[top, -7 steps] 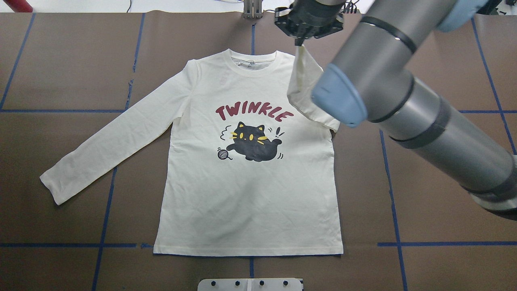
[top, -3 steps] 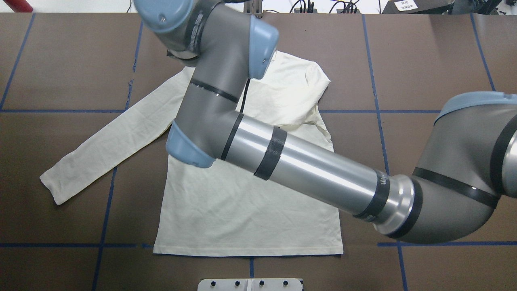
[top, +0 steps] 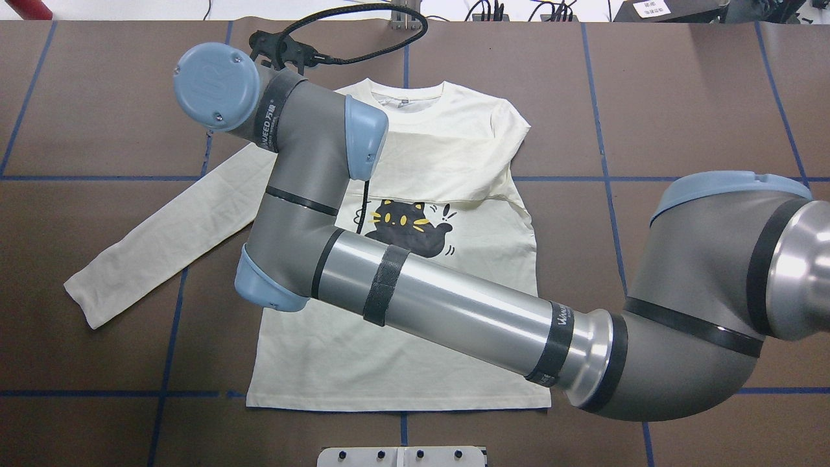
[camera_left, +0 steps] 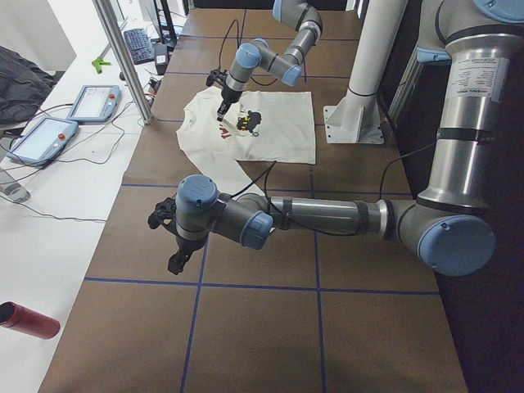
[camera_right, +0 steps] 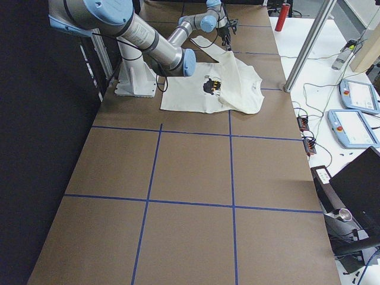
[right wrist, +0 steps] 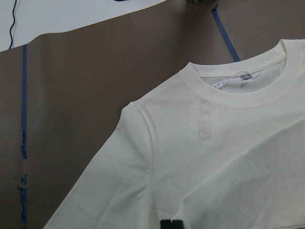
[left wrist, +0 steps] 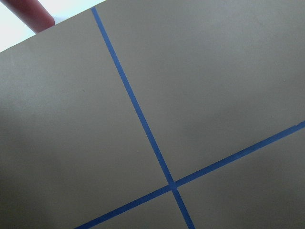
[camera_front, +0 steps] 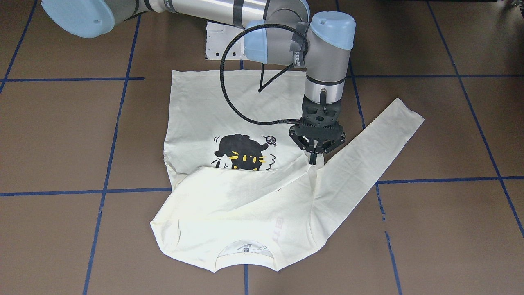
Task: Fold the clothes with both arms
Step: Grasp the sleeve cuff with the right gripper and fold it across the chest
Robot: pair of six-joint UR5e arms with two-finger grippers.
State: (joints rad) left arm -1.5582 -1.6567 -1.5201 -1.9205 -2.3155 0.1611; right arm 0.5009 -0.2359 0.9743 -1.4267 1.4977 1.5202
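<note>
Brown table [top: 681, 97], blue tape grid [top: 97, 177], white side bench [camera_left: 49, 213] carrying two pendants [camera_left: 41, 139]

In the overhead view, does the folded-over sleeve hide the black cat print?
No, the black cat print shows on the shirt front just below the lower edge of the folded sleeve.

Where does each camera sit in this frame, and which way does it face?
Front-facing: across the table, looking steeply down at the shirt; right arm and its pincer pinching the sleeve.
Overhead: behind and above, looking down; right arm crosses the shirt.
Exterior left: table's left end; left arm near, right arm far.
Exterior right: table's right end; right arm reaches the distant shirt.
Left wrist: faces table and blue tape; no body.
Right wrist: faces the collar; pincer tip at bottom edge.
Front-facing and overhead share the cat print.
</note>
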